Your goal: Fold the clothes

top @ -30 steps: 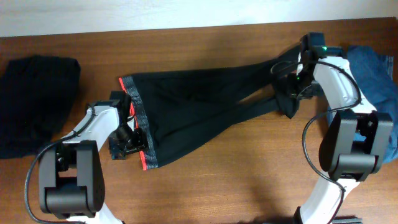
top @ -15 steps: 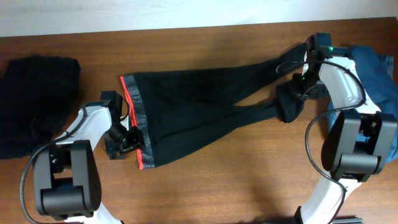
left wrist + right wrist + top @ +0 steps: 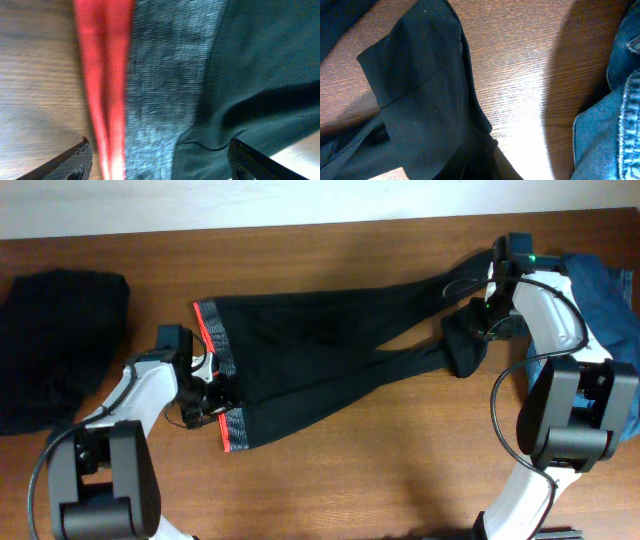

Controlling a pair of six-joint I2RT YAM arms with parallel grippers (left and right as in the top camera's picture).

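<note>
The trousers (image 3: 320, 365) lie spread along the table (image 3: 350, 480). The left wrist view shows the left end effector (image 3: 165, 161) wide over the grey, red-edged waistband (image 3: 165, 75). Overhead, the right end effector (image 3: 478, 320) meets the bunched leg ends; it is barely open.

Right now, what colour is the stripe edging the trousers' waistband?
The stripe is bright red, beside the grey waistband; clearest in the left wrist view.

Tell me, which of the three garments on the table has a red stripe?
The long black trousers spread across the middle: their grey waistband is edged in red. The dark heap at left is plain; the garment at right is blue denim.
</note>
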